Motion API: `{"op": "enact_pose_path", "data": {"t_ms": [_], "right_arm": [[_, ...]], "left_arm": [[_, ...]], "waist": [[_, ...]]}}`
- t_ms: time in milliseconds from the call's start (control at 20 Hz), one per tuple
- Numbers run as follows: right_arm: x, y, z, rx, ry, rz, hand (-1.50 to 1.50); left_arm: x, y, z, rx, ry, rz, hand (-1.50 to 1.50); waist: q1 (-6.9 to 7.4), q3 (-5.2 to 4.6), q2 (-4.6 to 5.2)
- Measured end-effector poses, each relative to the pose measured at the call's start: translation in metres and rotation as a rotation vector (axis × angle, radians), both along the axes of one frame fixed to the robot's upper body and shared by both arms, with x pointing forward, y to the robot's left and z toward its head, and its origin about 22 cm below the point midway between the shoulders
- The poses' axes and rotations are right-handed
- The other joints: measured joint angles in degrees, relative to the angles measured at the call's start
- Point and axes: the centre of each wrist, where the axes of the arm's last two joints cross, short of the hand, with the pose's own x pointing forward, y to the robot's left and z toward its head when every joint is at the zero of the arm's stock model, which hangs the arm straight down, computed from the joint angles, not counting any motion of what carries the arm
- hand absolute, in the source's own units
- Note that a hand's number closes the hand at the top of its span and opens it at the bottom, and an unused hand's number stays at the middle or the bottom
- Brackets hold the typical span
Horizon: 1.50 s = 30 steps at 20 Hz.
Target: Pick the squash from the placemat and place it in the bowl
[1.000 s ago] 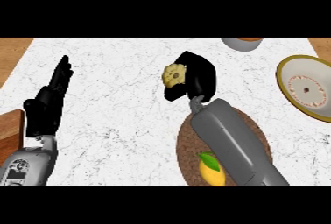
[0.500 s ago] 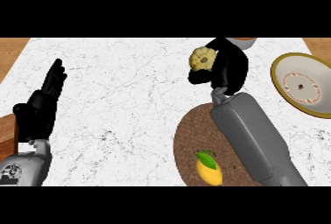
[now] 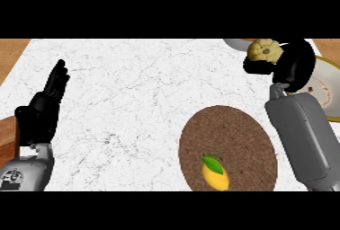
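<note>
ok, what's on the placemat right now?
Only a lemon lies on the brown placemat, near its lower edge. The right forearm is clear of the mat's right rim, so nothing there is hidden.

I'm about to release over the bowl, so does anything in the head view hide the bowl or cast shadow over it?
Head view: the right hand and the squash it holds cover only the left part of the gold-rimmed bowl, leaving its right side in view; no distinct shadow or glare shows on the white counter; lighting looks even.
</note>
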Motion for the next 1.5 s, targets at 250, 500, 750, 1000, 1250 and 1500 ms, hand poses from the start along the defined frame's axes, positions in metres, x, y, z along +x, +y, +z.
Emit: {"op": "enact_pose_path", "data": {"t_ms": [250,500,750,1000,1250,1500], "right_arm": [[0.003,-0.063,-0.015,-0.025,-0.061,-0.069,1.50],[0.004,-0.126,-0.023,-0.122,-0.033,-0.154,1.50],[-0.003,-0.175,-0.045,-0.241,0.036,-0.245,1.50],[-0.012,-0.214,-0.059,-0.278,0.084,-0.316,1.50],[-0.022,-0.232,-0.070,-0.139,0.105,-0.324,-1.50],[-0.027,-0.241,-0.073,-0.025,0.068,-0.234,-1.50]], "left_arm": [[0.006,0.002,-0.008,-0.007,-0.002,-0.002,0.00],[0.008,-0.001,-0.008,-0.008,-0.003,-0.006,0.00],[0.008,-0.007,-0.005,-0.005,-0.011,-0.016,0.00],[0.011,-0.010,-0.003,-0.005,-0.021,-0.026,0.00],[0.014,-0.012,-0.001,-0.010,-0.024,-0.030,0.00],[0.014,-0.013,-0.003,-0.010,-0.027,-0.037,0.00]], "waist": [[0.25,0.01,0.20],[0.56,0.02,0.27],[1.24,0.07,0.50],[2.00,0.16,0.82],[2.39,0.30,1.16],[2.66,0.41,1.31]]}}
